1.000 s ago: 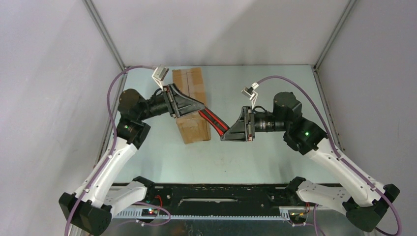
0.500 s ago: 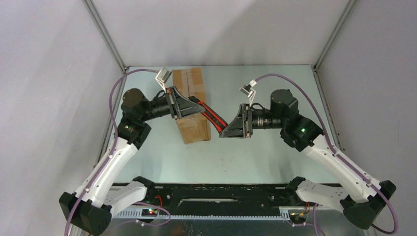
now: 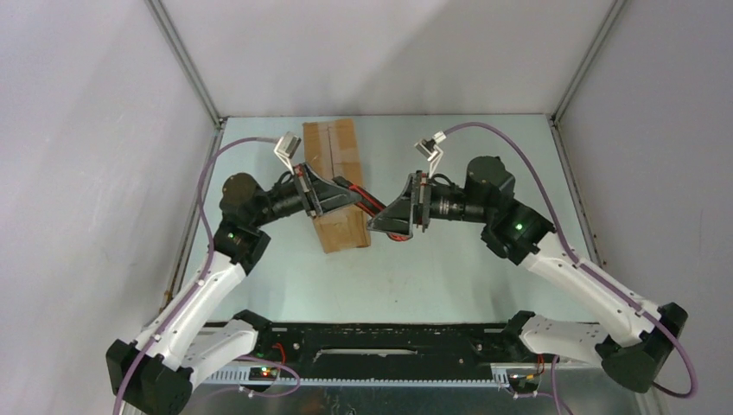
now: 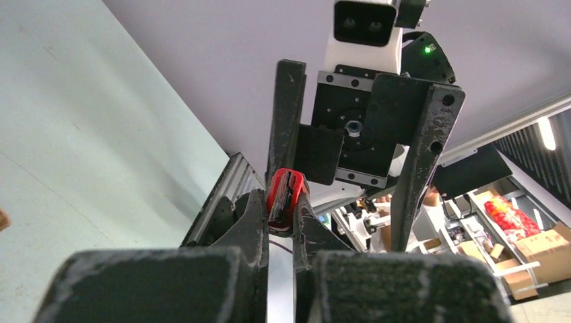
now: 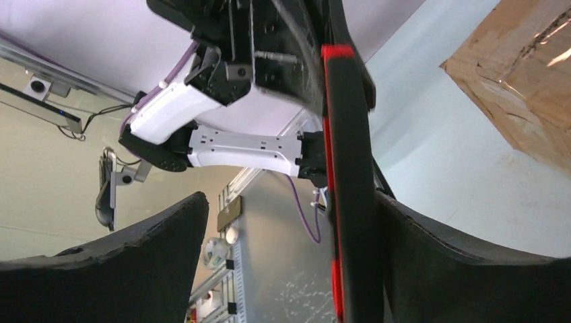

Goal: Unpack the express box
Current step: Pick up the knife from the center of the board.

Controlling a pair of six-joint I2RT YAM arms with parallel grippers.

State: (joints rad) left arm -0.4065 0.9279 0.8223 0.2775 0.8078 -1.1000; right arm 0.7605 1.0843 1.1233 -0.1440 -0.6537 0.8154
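Box: express box (image 3: 337, 229) lies on table (image 3: 449, 268), approx 11 o'clock from table ctr, long axis roughly 12–6. Flaps down, tape strip along top.
Contents: can't see, box is closed.
Hidden: mid part of box top is covered by the L gripper. No shipping label shows in any view. R wrist cam catches only one box corner, at 2 o'clock of its frame.
L gripper (image 3: 356, 192): over the box, pointing to 3 o'clock. Fingers pressed tight on one end of red-black utility knife (image 3: 370, 202).
Knife: bridges the gap btw both grippers, just off box's 3 o'clock edge.
R gripper (image 3: 377, 226): at 3 o'clock of box, pointing to 9. Fingers spread wide w/ knife handle btw them, close by one finger and well off the other. Contact unclear.
Cables: purple, one looping off each wrist.
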